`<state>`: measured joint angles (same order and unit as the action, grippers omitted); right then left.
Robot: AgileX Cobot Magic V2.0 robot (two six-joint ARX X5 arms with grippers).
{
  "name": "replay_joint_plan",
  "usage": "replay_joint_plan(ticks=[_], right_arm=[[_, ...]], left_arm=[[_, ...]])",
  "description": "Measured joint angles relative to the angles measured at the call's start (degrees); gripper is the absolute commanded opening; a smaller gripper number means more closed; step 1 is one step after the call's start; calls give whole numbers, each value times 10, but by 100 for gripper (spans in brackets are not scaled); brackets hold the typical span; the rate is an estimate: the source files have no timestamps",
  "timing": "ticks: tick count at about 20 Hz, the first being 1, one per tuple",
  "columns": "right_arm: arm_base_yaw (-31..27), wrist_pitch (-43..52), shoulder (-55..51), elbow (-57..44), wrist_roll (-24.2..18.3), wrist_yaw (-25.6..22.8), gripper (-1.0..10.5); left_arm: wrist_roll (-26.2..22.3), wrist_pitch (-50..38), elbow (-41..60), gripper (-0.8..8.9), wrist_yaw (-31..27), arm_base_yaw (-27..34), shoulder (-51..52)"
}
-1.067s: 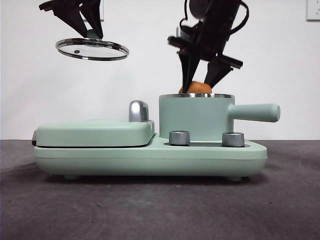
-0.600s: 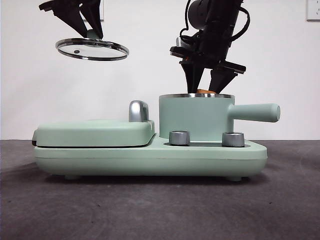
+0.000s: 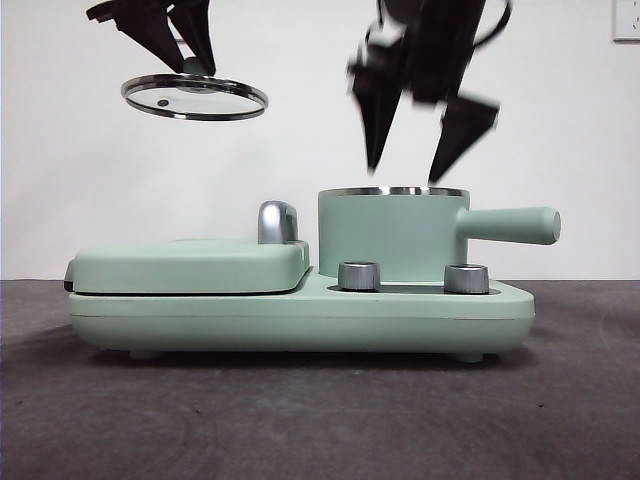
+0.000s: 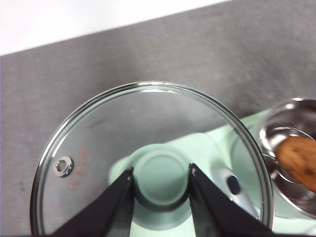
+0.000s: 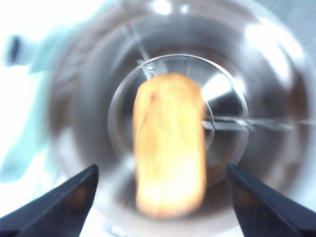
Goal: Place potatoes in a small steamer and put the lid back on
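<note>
The orange-brown potato (image 5: 169, 143) lies on the steel bottom inside the small steamer (image 3: 392, 235), also visible as a brown lump (image 4: 298, 160) in the left wrist view. My right gripper (image 3: 408, 160) hangs open just above the pot's rim, blurred, with nothing between its jaws. High at the left, my left gripper (image 3: 185, 68) is shut on the mint-green knob (image 4: 161, 178) of the glass lid (image 3: 195, 97), holding it level in the air over the griddle side.
The steamer stands on a mint-green base (image 3: 300, 315) with two steel dials (image 3: 359, 276). A flat griddle cover (image 3: 190, 265) with a chrome handle (image 3: 276, 221) fills the base's left half. The pot's straight handle (image 3: 510, 225) sticks out to the right.
The right gripper let go of the potato, opened wide and rose out of the pot. The potato no longer shows above the rim. The lid shifted slightly right.
</note>
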<state>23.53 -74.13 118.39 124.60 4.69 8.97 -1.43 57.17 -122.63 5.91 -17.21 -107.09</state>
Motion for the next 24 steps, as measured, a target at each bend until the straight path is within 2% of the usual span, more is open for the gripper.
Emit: replay_joint_plan(ticks=[5,8,13,19,21,24], right_arm=[[0,-27,-172,-3,-10,-14,410],[0,-27,-277,-68,-13,-16,410],[7,-19,-510,-270,-10,-17,410],[27,119,-770,-564,61,-17,410],[27,147,-841,-630,79,-17,410],[27,153,-913,-673,97,-28,410]], left_arm=[[2,0,0,49,0,-33,0],[2,0,0,49,0,-57,0],[2,-13,0,49,0,-115,0],[-16,-25,0,49,0,-174,-4],[-26,-40,0,42,0,-188,-11],[-40,-61,0,17,0,-203,-27]])
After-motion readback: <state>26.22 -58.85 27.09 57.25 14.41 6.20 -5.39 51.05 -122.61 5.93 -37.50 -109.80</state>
